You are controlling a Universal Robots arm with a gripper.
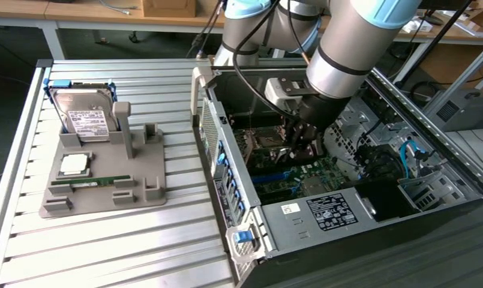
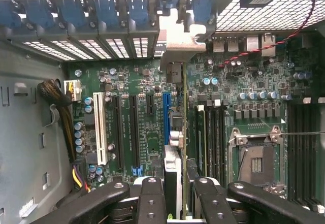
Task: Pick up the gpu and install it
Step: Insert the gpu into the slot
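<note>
Holding the gpu (image 2: 174, 163) on its edge, the gripper (image 2: 175, 196) has its jaws clamped on it inside the open computer case (image 1: 219, 141), just over the green board (image 2: 147, 132). Picking up looks done; pushing it in looks left. At the exterior view's left, a gray tray (image 1: 97, 201) holds a hard drive (image 1: 85, 117), a chip (image 1: 75, 163) and a RAM stick (image 1: 101, 180).

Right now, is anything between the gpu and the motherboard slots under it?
Nothing visible. The hand holds the gpu edge-on over the motherboard, alongside the blue slot. The black slots beside it look bare. The card hides what lies directly beneath it, so that strip can't be checked.
</note>
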